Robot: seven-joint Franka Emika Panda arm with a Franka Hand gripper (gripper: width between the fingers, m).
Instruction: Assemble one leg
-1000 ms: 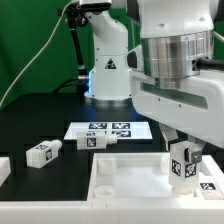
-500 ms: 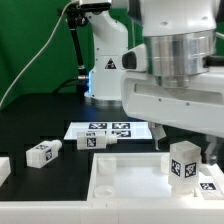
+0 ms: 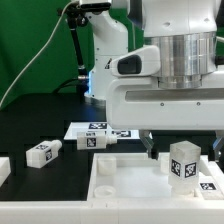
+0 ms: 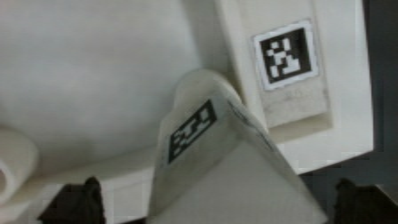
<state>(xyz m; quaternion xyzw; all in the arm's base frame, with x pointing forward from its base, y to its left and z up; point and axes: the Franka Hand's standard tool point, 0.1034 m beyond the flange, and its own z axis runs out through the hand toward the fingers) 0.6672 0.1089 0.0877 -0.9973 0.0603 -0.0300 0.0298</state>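
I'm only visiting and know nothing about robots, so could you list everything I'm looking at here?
upright leg: one, white with a black-and-white tag, standing on the tray toward the exterior view's right.
loose legs: two, white, tagged, lying on the table; the second lies beside the marker board.
cut-off piece: one, white, at the exterior view's left edge; too little shows to name it.
tray: one, white, nearest the camera.
marker board: one, white, flat behind the legs.
table: one, black.
backdrop: green.
robot arm: one, white and grey.
gripper: one, open, fingers either side of the upright leg.
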